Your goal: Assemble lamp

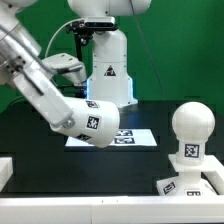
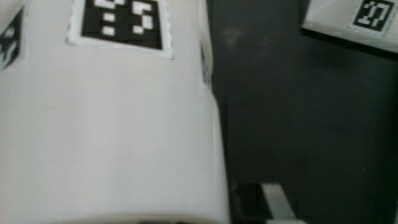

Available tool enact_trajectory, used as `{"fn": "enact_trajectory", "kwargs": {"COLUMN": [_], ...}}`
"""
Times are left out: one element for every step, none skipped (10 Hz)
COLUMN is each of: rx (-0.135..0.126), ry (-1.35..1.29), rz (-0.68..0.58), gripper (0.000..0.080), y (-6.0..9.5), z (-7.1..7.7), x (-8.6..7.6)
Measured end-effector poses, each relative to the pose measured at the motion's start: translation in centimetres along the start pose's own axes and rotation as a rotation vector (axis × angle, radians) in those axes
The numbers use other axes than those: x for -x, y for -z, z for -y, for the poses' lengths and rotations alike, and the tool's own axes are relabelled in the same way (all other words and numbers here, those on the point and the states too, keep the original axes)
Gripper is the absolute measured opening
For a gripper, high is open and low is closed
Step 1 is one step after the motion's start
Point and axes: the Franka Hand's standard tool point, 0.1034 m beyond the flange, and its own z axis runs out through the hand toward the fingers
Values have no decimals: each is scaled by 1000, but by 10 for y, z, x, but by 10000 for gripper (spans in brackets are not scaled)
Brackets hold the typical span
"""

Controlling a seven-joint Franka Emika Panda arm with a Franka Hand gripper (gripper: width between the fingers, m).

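The white conical shade point(image 1: 95, 122) hangs tilted at the end of my arm, just above the table near its middle, with a tag facing the exterior view. In the wrist view the shade point(image 2: 107, 120) fills one side of the picture. My gripper point(image 2: 205, 205) is shut on it; only one finger point(image 2: 274, 200) shows and the other is hidden behind the shade. The rounded bulb point(image 1: 190, 125) stands upright on the boxy base point(image 1: 188, 183) at the exterior view's right, apart from the shade.
The marker board point(image 1: 128, 139) lies flat just behind and below the shade. The robot's pedestal point(image 1: 108, 70) stands at the back. A white ledge point(image 1: 5, 170) sits at the front left. A white tagged corner point(image 2: 356, 15) shows in the wrist view; I cannot tell which thing it is.
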Motion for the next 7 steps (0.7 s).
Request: {"fn": "enact_trajectory", "kwargs": {"rx": [-5, -17, -12, -24, -53, -60, -80], "ry": [25, 51, 45, 54, 73, 75, 90], "rz": [-82, -174, -222, -270, -330, -365, -423], "gripper": [47, 47, 47, 47, 47, 47, 47], "y": [17, 32, 37, 39, 36, 32, 31], "z": [18, 37, 51, 66, 71, 73, 81], "x": [15, 31, 44, 52, 50, 52, 55]}}
